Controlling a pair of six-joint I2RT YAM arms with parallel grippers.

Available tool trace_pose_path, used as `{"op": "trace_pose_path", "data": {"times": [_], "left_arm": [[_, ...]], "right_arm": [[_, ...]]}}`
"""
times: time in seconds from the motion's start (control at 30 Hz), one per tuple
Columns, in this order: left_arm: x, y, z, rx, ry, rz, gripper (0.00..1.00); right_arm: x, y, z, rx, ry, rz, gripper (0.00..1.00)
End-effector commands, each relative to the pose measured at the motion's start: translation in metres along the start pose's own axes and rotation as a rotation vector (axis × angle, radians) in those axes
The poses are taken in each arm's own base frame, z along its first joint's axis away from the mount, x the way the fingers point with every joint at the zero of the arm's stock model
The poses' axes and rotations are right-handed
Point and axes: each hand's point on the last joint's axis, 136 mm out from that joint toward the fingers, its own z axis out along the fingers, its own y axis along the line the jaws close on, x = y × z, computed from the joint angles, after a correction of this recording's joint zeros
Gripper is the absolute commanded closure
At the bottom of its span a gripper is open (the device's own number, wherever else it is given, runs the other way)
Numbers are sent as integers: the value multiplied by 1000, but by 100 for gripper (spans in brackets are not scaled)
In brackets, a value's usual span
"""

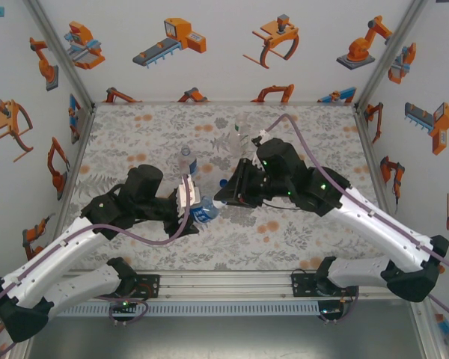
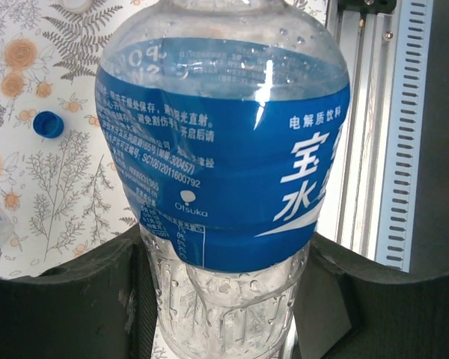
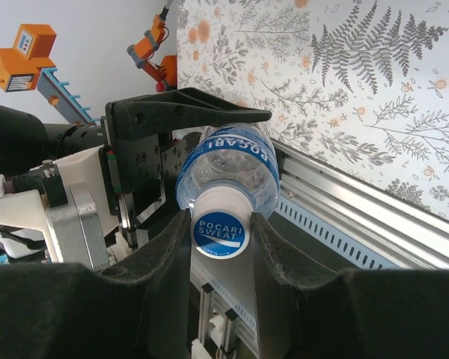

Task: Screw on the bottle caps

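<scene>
The right tool (image 3: 221,224) is pinching a white cap (image 3: 219,235) between its two dark fingers, the jaws standing narrow, closed onto the cap's sides. The cap's round face is carrying a blue disc reading "POCARI SWEAT" in white, and it is sitting at the mouth of the squat bottle (image 3: 228,161), whose blue label is showing the same words around the shoulder.

The left tool (image 2: 224,295) is clamping that squat bottle across its ribbed clear lower body, with a finger pressing on each side, so the bottle is being held lying over, off the table, its neck pointing toward the right tool. In the top view the two tools are meeting above the near middle of the table (image 1: 135,134).

Seen from the left wrist, the blue label is wearing "Otsuka" in small white letters, large white Chinese characters and lines of fine print too small to read fully. Droplets are clinging inside the clear plastic.

A loose blue cap (image 2: 48,124) is lying on the floral table. A slim bottle (image 1: 185,158) is standing farther back.
</scene>
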Motion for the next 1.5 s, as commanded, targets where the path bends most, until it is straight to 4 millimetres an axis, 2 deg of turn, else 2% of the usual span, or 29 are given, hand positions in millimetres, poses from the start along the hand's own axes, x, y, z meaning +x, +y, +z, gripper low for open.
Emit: {"op": "trace_pose_path", "data": {"times": [0.0,0.03,0.07,0.27,0.4,0.53,0.7,0.83,1.0,1.13,1.27,1.47], "left_arm": [[-19,-2,-3,4,-80,69,55],[-19,-1,-4,-6,-83,71,33],[-20,0,-5,-15,-85,73,4],[-17,7,-8,-72,-79,68,3],[-9,19,-9,-143,-51,27,3],[-3,37,-12,-235,-24,-81,3],[6,78,-29,-477,-19,-305,3],[11,94,-39,-554,-23,-386,3],[20,116,-50,-639,-34,-563,3],[25,125,-52,-685,-45,-615,3],[28,126,-52,-699,-64,-635,3],[36,125,-56,-727,-63,-646,3]], "right_arm": [[-15,-3,-2,53,-67,-14,100],[-16,-6,-3,72,-72,-38,100],[-18,-8,-4,89,-79,-59,100],[-36,-38,-9,249,-112,-199,100],[-60,-57,-12,367,-163,-357,100],[-94,-75,-12,448,-184,-428,100],[-140,-95,-13,511,-194,-472,100],[-181,-113,-10,570,-200,-499,100],[-225,-131,4,635,-174,-592,100],[-259,-146,15,658,-169,-597,100],[-290,-170,25,685,-163,-555,100],[-317,-200,36,716,-148,-505,100]]}}
